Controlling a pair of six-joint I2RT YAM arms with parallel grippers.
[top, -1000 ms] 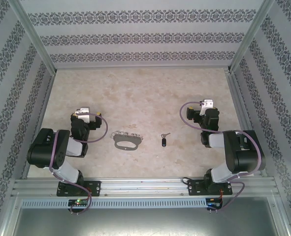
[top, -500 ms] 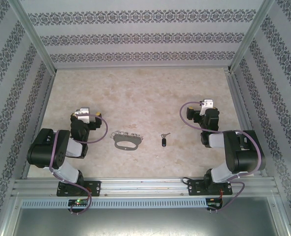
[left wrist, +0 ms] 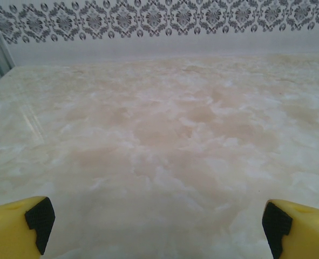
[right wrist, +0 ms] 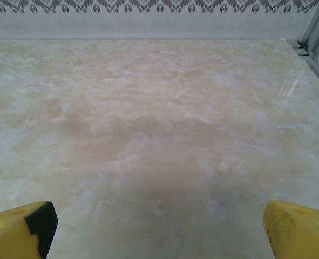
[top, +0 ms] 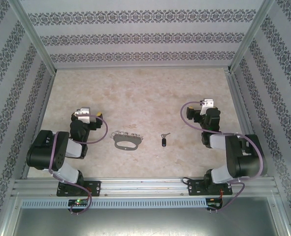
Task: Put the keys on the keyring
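Top camera, as I see it: high, behind arm bases (top: pixel 79 188), tilted down and forward. Takes in whole beige marbled counter (top: pixel 145 93), patterned grey-white back wall (top: pixel 140 37) far off.
Left wrist camera: low, close over counter, facing back wall; yellow tips of left claw (left wrist: pixel 156 229) in bottom corners.
Right wrist camera: likewise low and forward, right claw (right wrist: pixel 159 229) at bottom, metal corner post (right wrist: pixel 317 32) at right edge.
All three share far counter and back wall.

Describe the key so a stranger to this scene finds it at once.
On the marbled beige table, look toward the near edge, about midway across. The key lies there, right of the grey keyring. It is far smaller, all silver with a black tag beside it.
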